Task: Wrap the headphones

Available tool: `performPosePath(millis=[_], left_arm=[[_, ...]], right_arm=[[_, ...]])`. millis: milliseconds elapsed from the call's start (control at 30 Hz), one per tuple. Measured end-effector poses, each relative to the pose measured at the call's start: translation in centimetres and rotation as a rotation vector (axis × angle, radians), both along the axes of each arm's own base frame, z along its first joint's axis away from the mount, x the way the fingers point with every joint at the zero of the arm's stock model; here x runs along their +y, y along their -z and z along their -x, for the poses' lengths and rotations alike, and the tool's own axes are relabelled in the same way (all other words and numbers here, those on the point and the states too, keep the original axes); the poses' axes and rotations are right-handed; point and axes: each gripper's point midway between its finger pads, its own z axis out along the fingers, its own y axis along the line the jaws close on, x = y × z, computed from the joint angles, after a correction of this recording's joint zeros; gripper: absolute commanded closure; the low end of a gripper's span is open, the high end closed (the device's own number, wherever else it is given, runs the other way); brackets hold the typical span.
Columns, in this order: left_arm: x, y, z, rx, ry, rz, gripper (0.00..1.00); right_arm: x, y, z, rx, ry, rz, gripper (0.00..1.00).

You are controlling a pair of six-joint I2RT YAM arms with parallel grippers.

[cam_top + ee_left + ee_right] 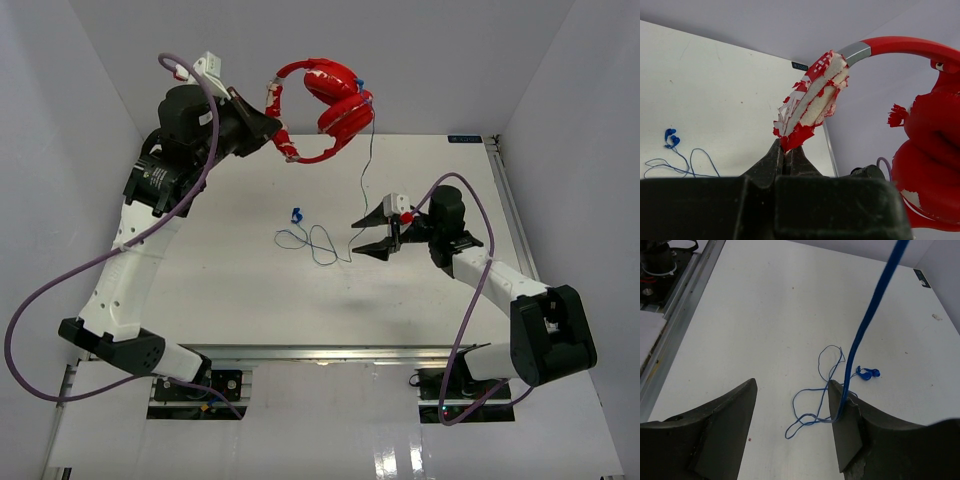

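My left gripper is shut on the torn red-and-white headband end of the red headphones and holds them high above the table's far side. The red cups hang at the right of the left wrist view. The thin blue cable drops from the cups to loose loops on the table, ending in a pair of small blue earbuds. My right gripper is open just right of the loops. In the right wrist view the cable runs down the inner face of the right finger, with loops and earbuds beyond.
The white table has a metal rail along its right edge. White walls close in the back and sides. Purple robot cables hang beside both arms.
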Motion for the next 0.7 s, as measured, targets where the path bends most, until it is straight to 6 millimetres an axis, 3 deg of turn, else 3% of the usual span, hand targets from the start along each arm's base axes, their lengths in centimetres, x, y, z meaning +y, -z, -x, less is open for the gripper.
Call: performPosePath(millis=[133,200,267,467,533,633,700], left_arm=[[0.0,0.5,-0.2,0.013,-0.008,0.015,1.00],[0.2,0.8,-0.3,0.024,-0.021,0.022,1.00],[0.7,1.2,-0.6,0.032,-0.055,0.034,1.00],[2.9,3.1,-1.5,0.050,-0.196,0.109,1.00],[3.5,3.7,-2.9,0.045,-0.246,0.090,1.00],[4.1,5.3,-5.7,0.018,-0.312,-0.017,1.00],[4.5,7.9,-7.5,0.019,-0.337,-0.138,1.00]], right_arm=[[0.7,-0.9,0.3,0.036,-0.019,-0.033,0.64],[1.1,-1.0,0.5,0.062,-0.028,-0.044,0.82],[1.4,-0.8,0.8,0.099,-0.027,-0.048,0.91],[1.2,-0.5,0.6,0.170,0.051,-0.032,0.92],[0.7,-0.4,-0.3,0.155,0.147,0.025,0.92],[-1.1,-2.1,-2.2,0.014,0.341,0.130,0.92],[-3.4,-4.4,-3.2,-0.138,0.489,0.187,0.92]])
